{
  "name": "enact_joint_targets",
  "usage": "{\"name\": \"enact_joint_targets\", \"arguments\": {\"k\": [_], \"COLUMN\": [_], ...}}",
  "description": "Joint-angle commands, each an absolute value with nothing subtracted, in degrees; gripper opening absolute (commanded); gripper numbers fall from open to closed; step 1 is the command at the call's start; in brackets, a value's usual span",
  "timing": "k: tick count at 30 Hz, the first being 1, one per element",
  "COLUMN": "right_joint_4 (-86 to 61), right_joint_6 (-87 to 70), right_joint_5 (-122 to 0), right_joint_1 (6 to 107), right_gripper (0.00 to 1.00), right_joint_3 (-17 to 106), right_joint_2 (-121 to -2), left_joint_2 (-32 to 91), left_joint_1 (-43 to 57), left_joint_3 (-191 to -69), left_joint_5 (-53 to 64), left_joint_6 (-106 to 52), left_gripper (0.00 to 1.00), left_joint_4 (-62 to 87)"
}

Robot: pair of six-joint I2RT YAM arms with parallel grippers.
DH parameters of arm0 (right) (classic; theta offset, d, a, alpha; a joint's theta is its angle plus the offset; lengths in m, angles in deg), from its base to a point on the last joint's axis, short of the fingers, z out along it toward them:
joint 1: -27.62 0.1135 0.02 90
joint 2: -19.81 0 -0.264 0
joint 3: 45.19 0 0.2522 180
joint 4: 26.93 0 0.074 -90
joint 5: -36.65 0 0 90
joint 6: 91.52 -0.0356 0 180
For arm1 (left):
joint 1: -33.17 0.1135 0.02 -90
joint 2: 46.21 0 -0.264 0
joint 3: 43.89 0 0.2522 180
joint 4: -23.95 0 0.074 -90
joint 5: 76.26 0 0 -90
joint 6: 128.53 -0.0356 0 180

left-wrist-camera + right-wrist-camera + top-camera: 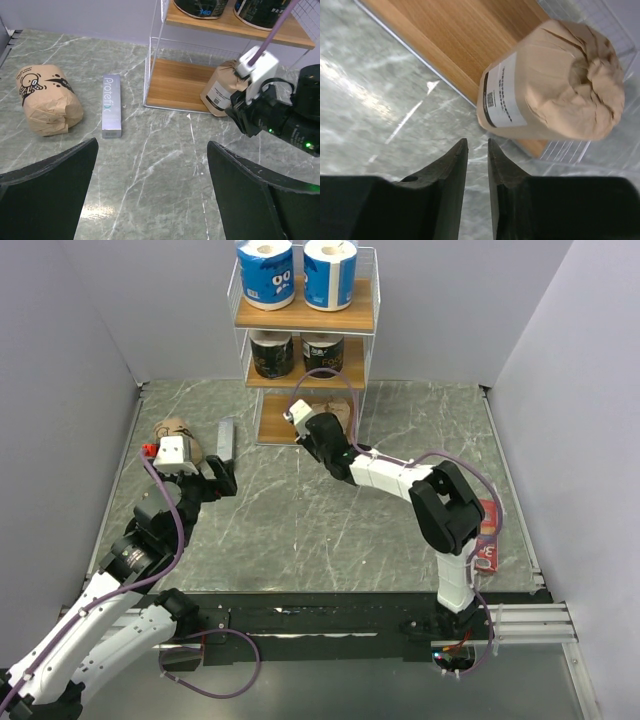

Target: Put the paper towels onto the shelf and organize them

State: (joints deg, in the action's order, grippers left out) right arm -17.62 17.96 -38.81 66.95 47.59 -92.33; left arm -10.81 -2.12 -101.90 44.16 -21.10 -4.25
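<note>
The shelf (305, 325) stands at the back centre. Two blue-and-white paper towels (266, 272) sit on its top tier and two black ones (272, 353) on the middle tier. A tan kraft roll (555, 85) sits at the front right edge of the bottom board (460, 45), leaning a little. My right gripper (477, 142) is just in front of that roll, jaws almost together and empty, not touching it. A second tan roll (47, 100) lies on its side on the table at the left. My left gripper (150, 200) is wide open and empty, near and to the right of that roll.
A flat grey bar (111, 105) lies between the loose tan roll and the shelf. A red packet (490, 532) lies near the right arm's base. Grey walls close in the table on the left, right and back.
</note>
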Motion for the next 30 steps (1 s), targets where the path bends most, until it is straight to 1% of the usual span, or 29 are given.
{"name": "enact_joint_targets", "arguments": {"k": [1,9,14,18,30], "right_joint_4": [-19.8,-23.2,-23.1,-23.4,-24.1], "right_joint_6": [27.3,31.3,32.6,33.5,35.5], "right_joint_5": [-37.9,-32.4,-32.9,-30.2,-32.3], "right_joint_1": [65.9,64.9,63.7,62.8,61.2], "right_gripper": [0.28,0.25,0.25,0.24,0.24], "right_joint_3": [51.0,53.6,56.2,58.7,62.5], "right_joint_2": [-94.8,-98.8,-101.6,-103.8,-107.3], "left_joint_2": [-10.8,-10.3,-9.9,-9.6,-8.1], "left_joint_1": [-2.2,-2.2,-2.2,-2.2,-2.2], "left_joint_3": [-101.8,-101.9,-101.9,-101.8,-101.9], "left_joint_5": [45.7,46.1,46.4,46.5,47.0], "left_joint_6": [-21.4,-21.4,-21.5,-21.5,-21.8], "left_gripper": [0.97,0.97,0.97,0.97,0.96], "left_joint_4": [-1.9,-1.9,-1.8,-1.8,-1.9]}}
